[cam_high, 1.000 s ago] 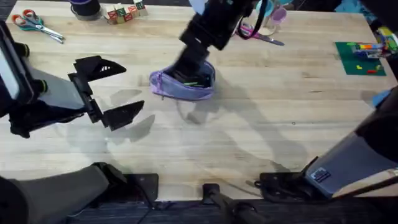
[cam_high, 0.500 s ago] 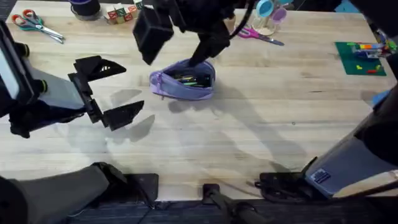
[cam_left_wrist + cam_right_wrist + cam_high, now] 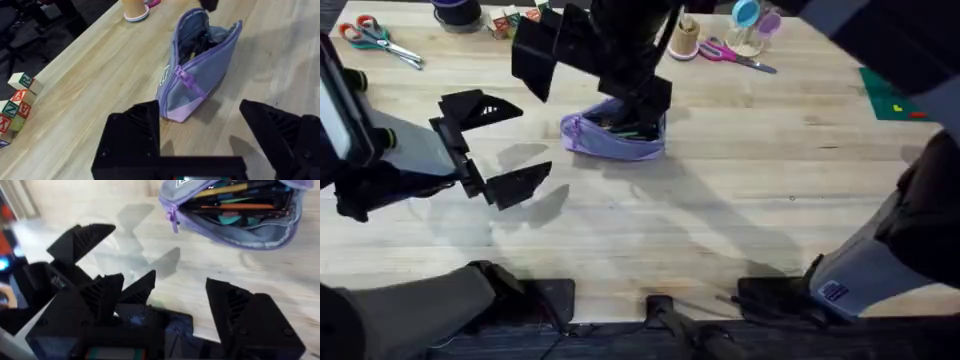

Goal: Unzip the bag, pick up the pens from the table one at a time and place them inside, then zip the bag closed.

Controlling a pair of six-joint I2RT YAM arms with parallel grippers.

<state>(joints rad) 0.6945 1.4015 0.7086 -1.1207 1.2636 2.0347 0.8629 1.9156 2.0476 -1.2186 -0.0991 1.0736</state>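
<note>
On the counter [image 3: 740, 190], toward the far side and a little left of centre, the bag [image 3: 614, 135] lay with its zip open, its mouth gaping upward. The right wrist view looked into it: pens [image 3: 235, 207] lay lengthwise inside, an orange one and darker ones among them, with something teal between. The zip pull [image 3: 181, 76] hung at the bag's left end. The right hand [image 3: 588, 68] hovered above the bag's far-left edge, its fingers spread wide and holding nothing; one finger [image 3: 645, 95] sat just over the bag's far rim, the other [image 3: 532, 55] was out to the left. The left hand [image 3: 492, 142] waited to the left of the bag, well apart from it, also spread wide and empty, with its open side turned toward the bag. Far across the counter lay red-handled scissors [image 3: 375, 38] at the left corner, lettered blocks [image 3: 515, 18] beside them, and pink scissors [image 3: 730, 53] by a spool [image 3: 685, 38] further right. A green mat [image 3: 895, 100] sat at the far right.
</note>
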